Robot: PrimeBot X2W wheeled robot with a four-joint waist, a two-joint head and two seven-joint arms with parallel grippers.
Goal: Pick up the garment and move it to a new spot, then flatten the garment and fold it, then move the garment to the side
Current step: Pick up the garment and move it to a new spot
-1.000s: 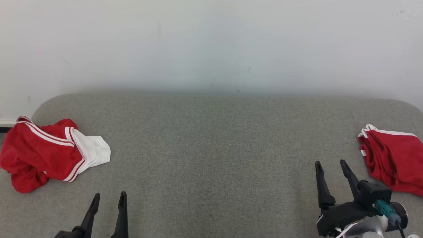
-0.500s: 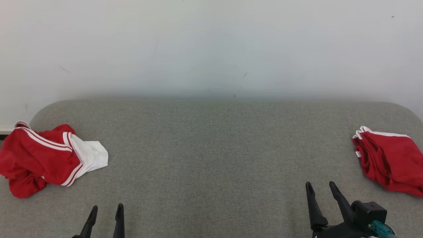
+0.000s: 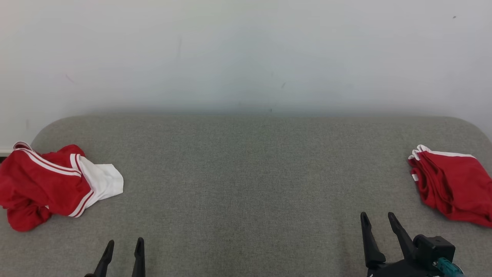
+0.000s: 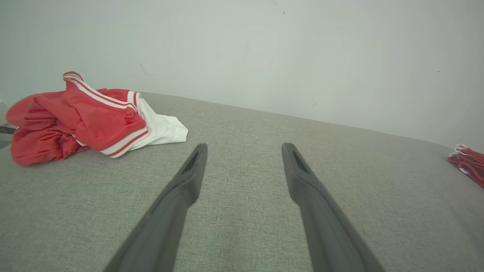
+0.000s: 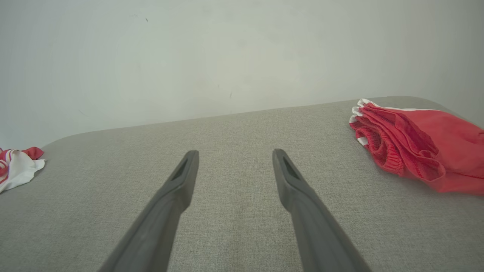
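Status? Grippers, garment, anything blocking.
Left gripper open, empty; right gripper open, empty. Crumpled red-and-white garment lies far left on grey surface, untouched. Folded red garment far right. Nothing between left gripper and crumpled garment.

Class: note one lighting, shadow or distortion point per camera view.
Head view: even, soft light, dim band where white wall meets grey fabric surface. Left wrist view: crumpled red-and-white garment casts only a faint shadow. Right wrist view: wide lens bows the surface's far edge, enlarges the right gripper.
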